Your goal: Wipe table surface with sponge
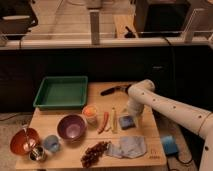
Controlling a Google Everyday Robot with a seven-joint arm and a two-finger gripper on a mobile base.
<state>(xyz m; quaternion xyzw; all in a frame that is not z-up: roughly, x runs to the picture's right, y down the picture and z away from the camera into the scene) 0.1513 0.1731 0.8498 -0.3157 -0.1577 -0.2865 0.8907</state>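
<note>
A dark blue sponge lies on the wooden table, right of centre. My gripper comes down from the white arm and hovers open just behind and above the sponge, not resting on it. The arm reaches in from the right and hides the table's right middle part.
A green tray sits at the back left. A purple bowl, an orange cup, a red carrot, a yellowish stick, grapes, a blue-grey cloth, a black tool and an orange bowl lie around.
</note>
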